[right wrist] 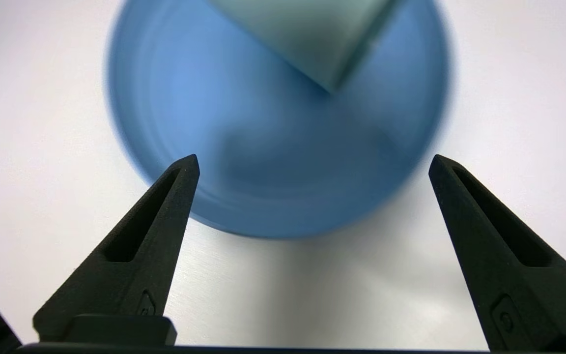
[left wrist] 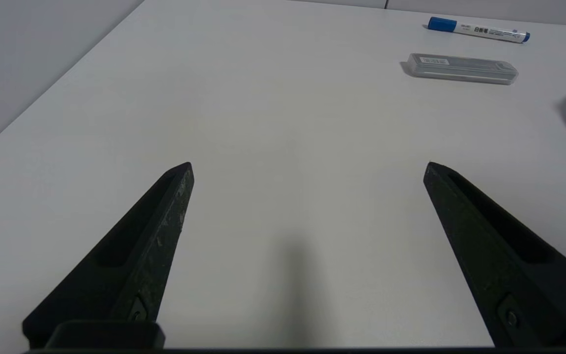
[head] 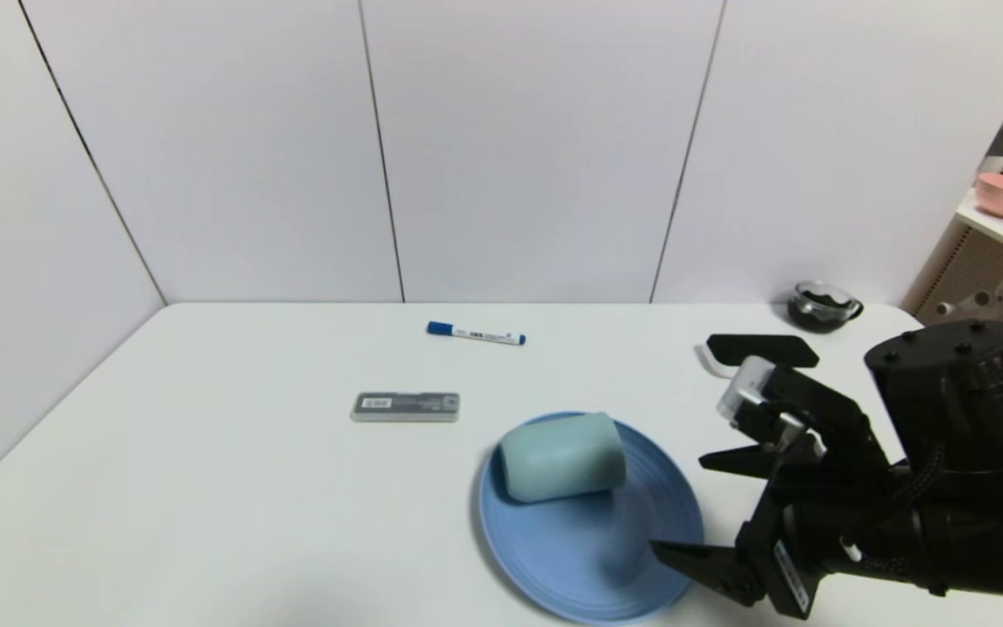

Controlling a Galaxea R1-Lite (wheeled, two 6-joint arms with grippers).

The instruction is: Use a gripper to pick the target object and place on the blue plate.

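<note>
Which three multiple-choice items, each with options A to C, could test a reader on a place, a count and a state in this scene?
1. Where is the teal cup?
A. on the blue plate
B. beside the marker
C. on the grey case

2. How many markers lie on the table?
A. three
B. one
C. none

3. How is the right gripper?
A. shut on the cup
B. open, holding nothing
C. shut, empty

Key: 1 A, it lies on its side on the plate; 2 B, only one is visible; 3 B, its fingers are spread beside the plate.

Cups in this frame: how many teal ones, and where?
1. The teal cup lies on its side on the blue plate, toward its far-left part, free of the open right gripper beside the plate. No others visible.
</note>
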